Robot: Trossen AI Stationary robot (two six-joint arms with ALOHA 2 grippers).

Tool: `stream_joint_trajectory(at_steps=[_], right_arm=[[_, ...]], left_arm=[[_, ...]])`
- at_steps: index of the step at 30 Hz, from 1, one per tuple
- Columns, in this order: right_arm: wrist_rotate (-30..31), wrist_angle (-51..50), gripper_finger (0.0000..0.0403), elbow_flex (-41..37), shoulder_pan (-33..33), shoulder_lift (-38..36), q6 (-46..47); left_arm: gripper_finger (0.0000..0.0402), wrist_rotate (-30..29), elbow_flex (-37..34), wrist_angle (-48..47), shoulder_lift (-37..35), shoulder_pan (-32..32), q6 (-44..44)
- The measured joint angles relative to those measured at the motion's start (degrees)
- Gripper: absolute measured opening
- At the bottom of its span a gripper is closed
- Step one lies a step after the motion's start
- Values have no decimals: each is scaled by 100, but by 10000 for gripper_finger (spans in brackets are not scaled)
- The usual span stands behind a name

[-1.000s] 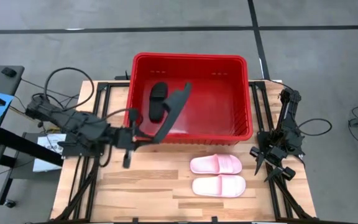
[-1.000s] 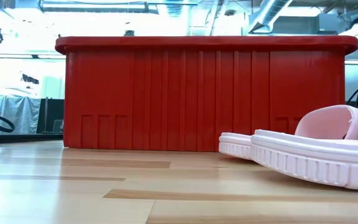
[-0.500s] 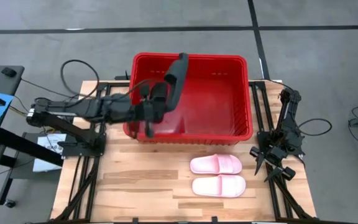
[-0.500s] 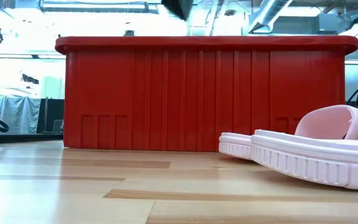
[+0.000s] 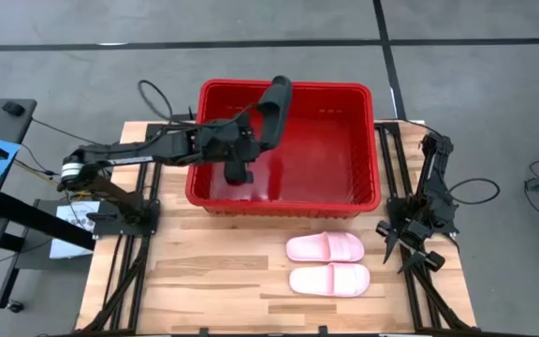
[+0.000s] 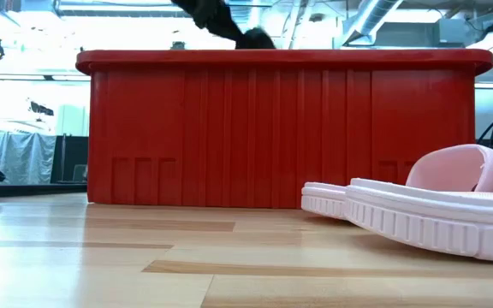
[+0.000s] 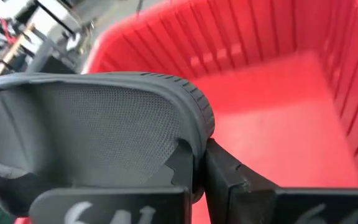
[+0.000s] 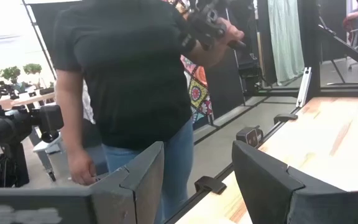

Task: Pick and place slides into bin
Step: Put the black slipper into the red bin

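Observation:
My left gripper (image 5: 254, 134) reaches over the red bin (image 5: 372, 140) and is shut on a black slide (image 5: 274, 103) held above the bin's inside. In the left wrist view the slide's dotted footbed (image 7: 92, 130) fills the left, with the bin's floor (image 7: 278, 124) beyond it. In the low view a dark shape (image 6: 229, 21) shows above the bin's rim (image 6: 272, 60). Two pink slides (image 5: 326, 247) (image 5: 329, 279) lie soles down on the table in front of the bin. The other black slide is hidden. My right gripper (image 8: 194, 180) is open and empty at the table's right edge (image 5: 419, 225). My left gripper pinches the black slide's end between its two fingers (image 7: 182, 171). The arm comes from the table's left, about level. The slide is lifted clear above the bin's floor and stands on edge, its long side running toward the bin's far wall.
The bin stands at the table's far middle, and its walls rise well above the pink slides. Bare wood lies at the table's near left (image 5: 185, 281). A person in a dark shirt (image 8: 129, 74) stands beyond the table in the right wrist view.
My left gripper has carried the black slide from over the bin's near left corner toward the table's far edge and right, over the bin's inside. It has stayed shut on the slide, which has stayed on edge and clear of the bin.

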Motion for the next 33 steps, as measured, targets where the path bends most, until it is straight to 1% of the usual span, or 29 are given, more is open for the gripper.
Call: stream_joint_trajectory(at_steps=[6, 11, 18, 23, 33], right_arm=[[0, 0, 182, 0, 0, 0, 1], [0, 0, 182, 2, 0, 0, 1], [0, -2, 182, 1, 0, 0, 1], [0, -1, 182, 0, 0, -2, 0], [0, 1, 182, 2, 0, -2, 1]], left_arm=[[0, -343, 0, -132, 502, 84, 372], [0, -625, 2, -581, 853, 84, 361], [0, -633, 2, -1141, 1127, 84, -255], [0, -618, 7, -1270, 1234, 64, -626], [0, -584, 7, -1272, 1716, -10, -631]])
